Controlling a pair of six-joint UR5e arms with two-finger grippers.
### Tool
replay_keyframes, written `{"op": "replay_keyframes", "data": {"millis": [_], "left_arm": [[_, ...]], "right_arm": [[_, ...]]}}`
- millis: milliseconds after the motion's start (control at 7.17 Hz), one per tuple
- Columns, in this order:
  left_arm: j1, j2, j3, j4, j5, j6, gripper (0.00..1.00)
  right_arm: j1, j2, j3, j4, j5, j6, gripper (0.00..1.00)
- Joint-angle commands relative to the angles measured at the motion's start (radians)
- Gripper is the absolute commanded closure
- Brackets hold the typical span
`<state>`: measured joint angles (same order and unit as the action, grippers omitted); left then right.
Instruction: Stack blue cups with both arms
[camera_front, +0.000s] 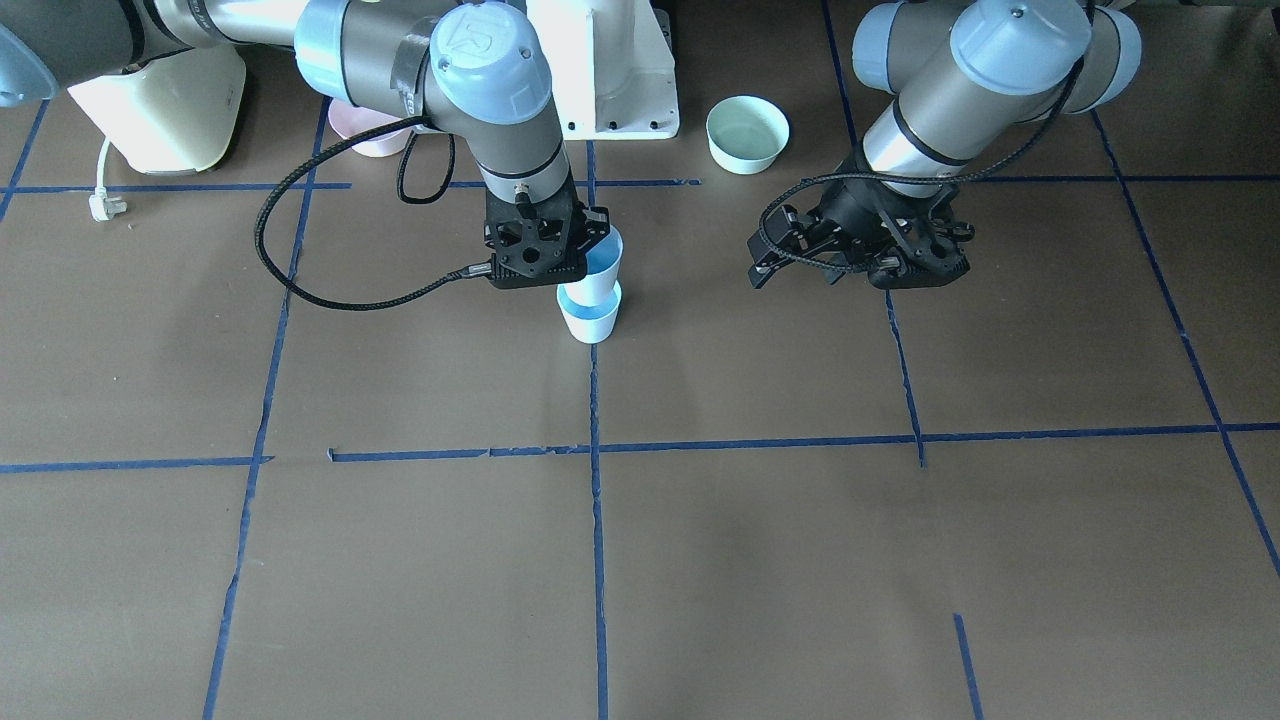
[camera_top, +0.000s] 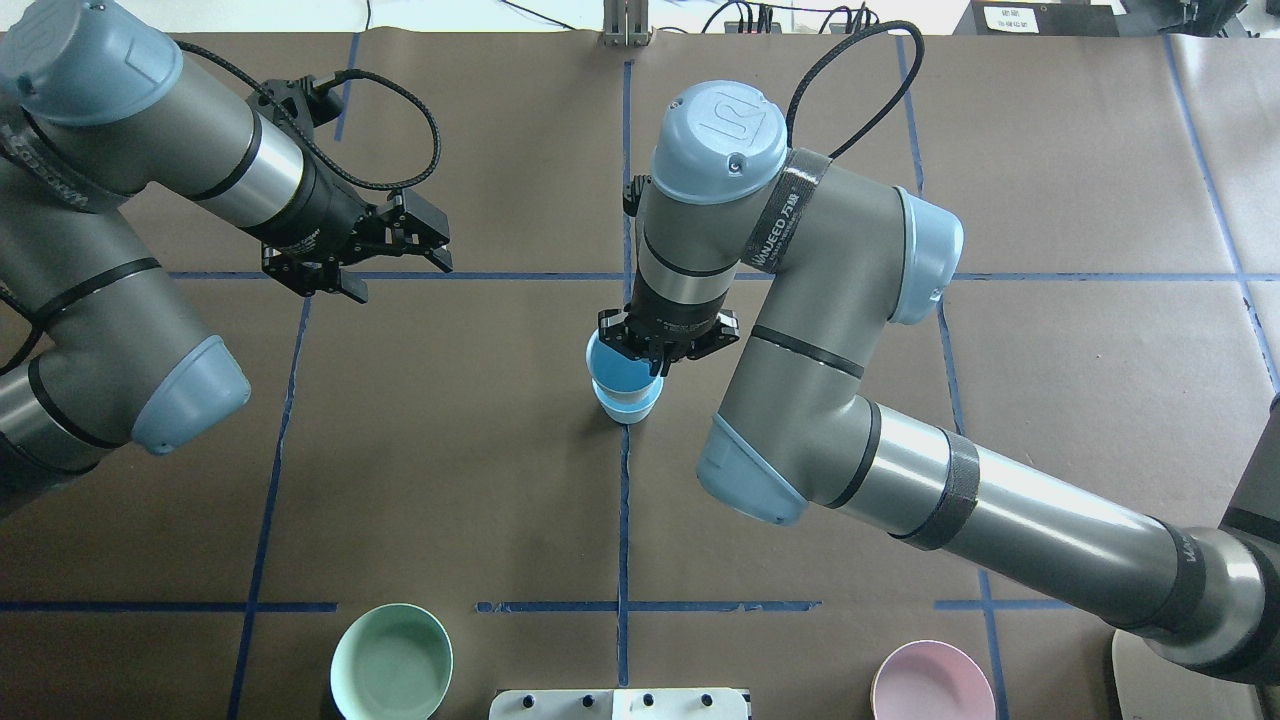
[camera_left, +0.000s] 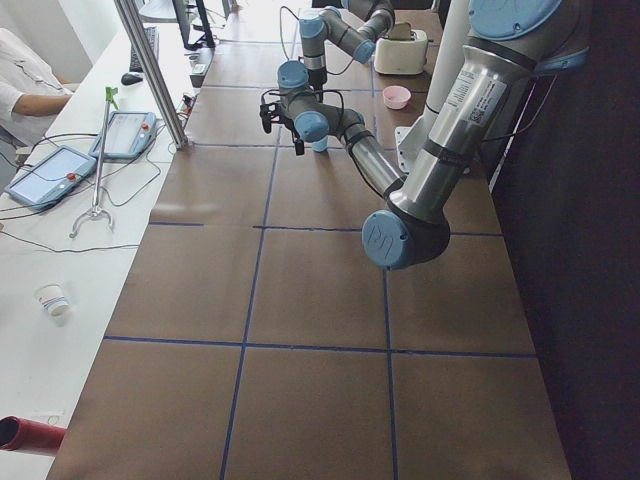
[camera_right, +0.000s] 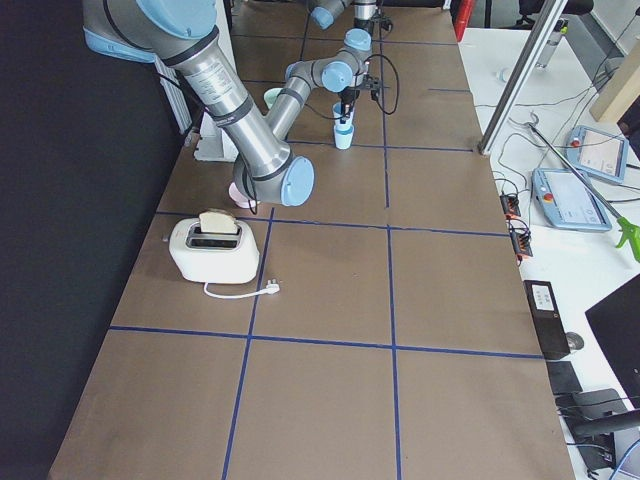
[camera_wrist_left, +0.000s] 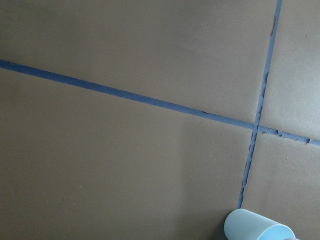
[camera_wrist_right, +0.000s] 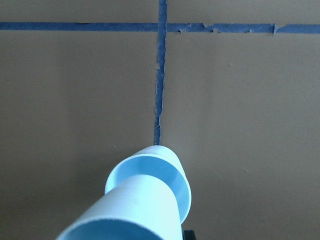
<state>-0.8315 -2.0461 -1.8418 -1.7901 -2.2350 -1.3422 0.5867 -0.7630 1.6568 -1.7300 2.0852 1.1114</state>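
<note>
Two pale-blue cups are at the table's middle, on a blue tape line. The lower cup (camera_front: 590, 320) (camera_top: 631, 408) stands on the table. The upper cup (camera_front: 604, 268) (camera_top: 618, 370) is slightly tilted, with its bottom partly inside the lower one. My right gripper (camera_front: 545, 255) (camera_top: 655, 352) is shut on the upper cup at its rim. In the right wrist view the held cup (camera_wrist_right: 137, 212) dips into the lower cup's rim (camera_wrist_right: 172, 167). My left gripper (camera_front: 865, 260) (camera_top: 398, 268) is open and empty, hanging above the table well apart from the cups. A blue cup (camera_wrist_left: 252, 226) shows at the bottom edge of the left wrist view.
A mint-green bowl (camera_front: 747, 135) (camera_top: 392, 662) and a pink bowl (camera_front: 365, 135) (camera_top: 932, 685) stand near the white pedestal base (camera_front: 610, 75). A cream toaster (camera_front: 160, 105) (camera_right: 212, 250) with its plug (camera_front: 103, 205) stands beyond the right arm.
</note>
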Motion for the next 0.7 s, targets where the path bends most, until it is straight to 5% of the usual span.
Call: {"op": "replay_keyframes", "data": {"millis": [0, 140, 558], "left_arm": [[0.0, 0.0, 0.001, 0.0, 0.0, 0.0, 0.0], [0.0, 0.0, 0.001, 0.0, 0.0, 0.0, 0.0], [-0.02, 0.077, -0.014, -0.008, -0.004, 0.108, 0.0]], "right_arm": [[-0.004, -0.002, -0.002, 0.025, -0.002, 0.002, 0.23], [-0.004, -0.002, -0.006, 0.033, -0.002, 0.004, 0.03], [0.1, -0.085, 0.088, 0.032, 0.042, -0.016, 0.01]]}}
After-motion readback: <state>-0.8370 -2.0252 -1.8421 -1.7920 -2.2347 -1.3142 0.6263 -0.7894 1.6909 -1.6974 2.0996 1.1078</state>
